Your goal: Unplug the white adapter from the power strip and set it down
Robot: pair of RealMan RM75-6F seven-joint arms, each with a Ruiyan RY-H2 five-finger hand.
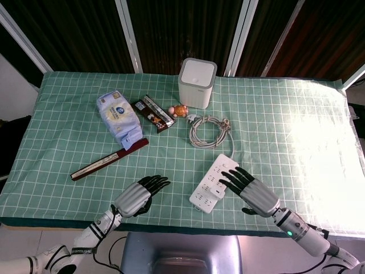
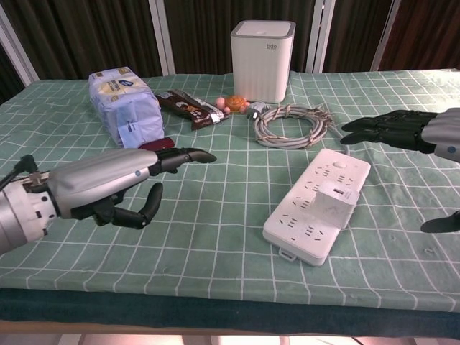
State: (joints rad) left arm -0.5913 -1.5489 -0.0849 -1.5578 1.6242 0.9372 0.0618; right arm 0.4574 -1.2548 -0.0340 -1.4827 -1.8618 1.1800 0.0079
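The white power strip (image 1: 212,181) (image 2: 316,203) lies on the green checked cloth near the front edge, and the white adapter (image 1: 219,193) (image 2: 336,197) is plugged into it. My right hand (image 1: 251,190) (image 2: 399,131) hovers open above the strip's right side, fingers stretched toward the left. My left hand (image 1: 137,196) (image 2: 118,180) floats open over the cloth to the left of the strip, well apart from it. Neither hand touches the adapter.
The strip's coiled grey cable (image 1: 208,129) lies behind it. Further back stand a white box (image 1: 197,81), a small orange toy (image 1: 179,110), a brown snack bar (image 1: 154,113) and a blue tissue pack (image 1: 120,119). A dark red folded fan (image 1: 108,159) lies left.
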